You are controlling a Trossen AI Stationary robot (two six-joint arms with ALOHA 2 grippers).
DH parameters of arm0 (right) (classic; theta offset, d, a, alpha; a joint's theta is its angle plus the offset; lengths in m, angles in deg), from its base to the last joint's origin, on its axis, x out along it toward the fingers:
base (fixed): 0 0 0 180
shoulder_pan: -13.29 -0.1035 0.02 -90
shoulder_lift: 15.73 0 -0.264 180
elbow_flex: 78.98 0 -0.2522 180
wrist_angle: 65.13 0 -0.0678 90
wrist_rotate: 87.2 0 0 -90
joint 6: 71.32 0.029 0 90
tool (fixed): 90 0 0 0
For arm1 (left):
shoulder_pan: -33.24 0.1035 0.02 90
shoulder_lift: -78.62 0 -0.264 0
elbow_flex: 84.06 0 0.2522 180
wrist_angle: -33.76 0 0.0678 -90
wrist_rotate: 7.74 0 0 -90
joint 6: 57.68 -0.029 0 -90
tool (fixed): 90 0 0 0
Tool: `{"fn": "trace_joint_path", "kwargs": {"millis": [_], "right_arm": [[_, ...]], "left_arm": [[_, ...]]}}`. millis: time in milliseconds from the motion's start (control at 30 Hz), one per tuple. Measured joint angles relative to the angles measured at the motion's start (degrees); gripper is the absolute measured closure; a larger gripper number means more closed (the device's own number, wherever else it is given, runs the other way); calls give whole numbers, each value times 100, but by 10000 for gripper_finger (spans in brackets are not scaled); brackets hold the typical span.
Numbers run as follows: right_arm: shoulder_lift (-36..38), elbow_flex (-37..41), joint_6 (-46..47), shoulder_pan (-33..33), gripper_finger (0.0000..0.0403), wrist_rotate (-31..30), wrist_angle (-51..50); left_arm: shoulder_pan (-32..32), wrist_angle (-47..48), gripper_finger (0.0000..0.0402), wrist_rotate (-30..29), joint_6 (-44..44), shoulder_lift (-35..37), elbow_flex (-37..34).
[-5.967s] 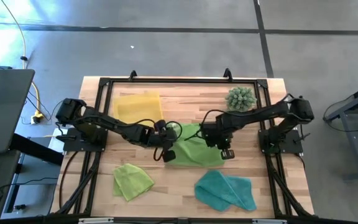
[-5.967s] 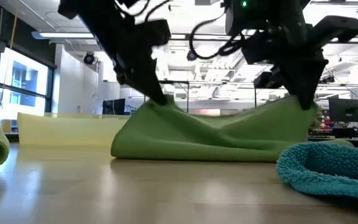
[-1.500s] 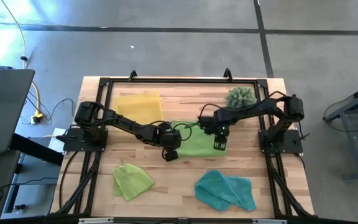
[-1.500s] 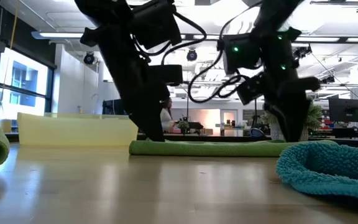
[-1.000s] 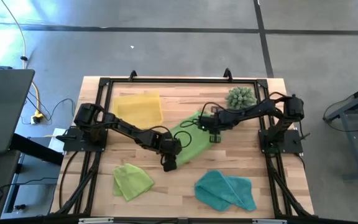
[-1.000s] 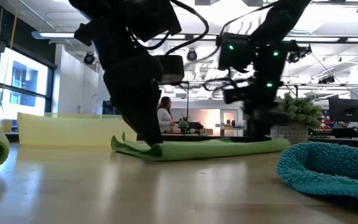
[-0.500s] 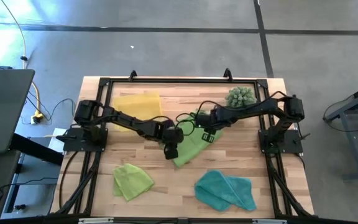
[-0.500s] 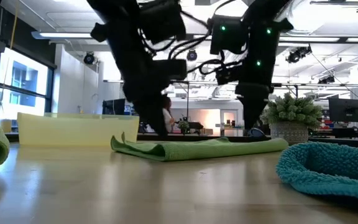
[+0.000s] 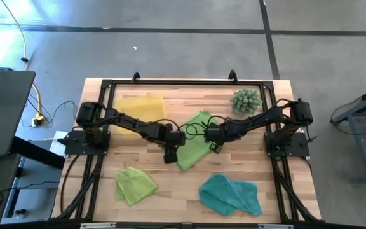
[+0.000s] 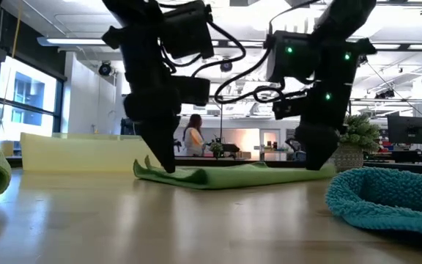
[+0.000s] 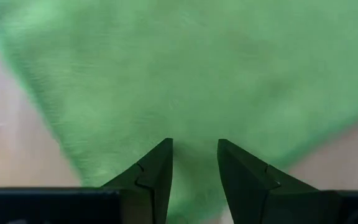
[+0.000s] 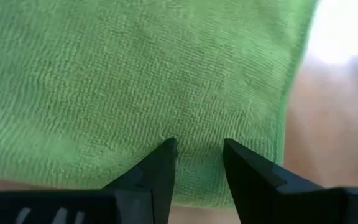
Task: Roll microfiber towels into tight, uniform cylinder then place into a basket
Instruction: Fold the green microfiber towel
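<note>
I see lime towel flat mid-table, long axis diagonal; left gripper and right gripper at opposite edges, both jaws apart, empty, fingertips on cloth; basket nearer left arm

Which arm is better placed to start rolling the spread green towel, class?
Probably left. The left gripper sits at the towel's near corner with its jaws apart; the right gripper is on the side edge, so it looks better suited to holding the towel down.
</note>
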Motion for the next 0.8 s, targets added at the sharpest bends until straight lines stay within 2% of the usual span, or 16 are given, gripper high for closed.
{"fn": "trace_joint_path", "kwargs": {"millis": [200,433,533,600,800], "right_arm": [[-30,211,-1165,223,274,-1076,891],[-30,244,-2869,585,274,-1185,2224],[50,-29,-2832,595,274,-1110,2038],[157,-246,-2557,508,274,-856,1776],[294,-518,-1050,148,274,99,1593]], "left_arm": [[-338,-57,287,-29,4,0,0],[-560,-259,287,-31,-94,0,-2],[-596,-186,287,-76,-250,-2,46],[-594,102,287,-124,-365,-2,200],[-591,978,287,-725,-1055,-2,544]]}}
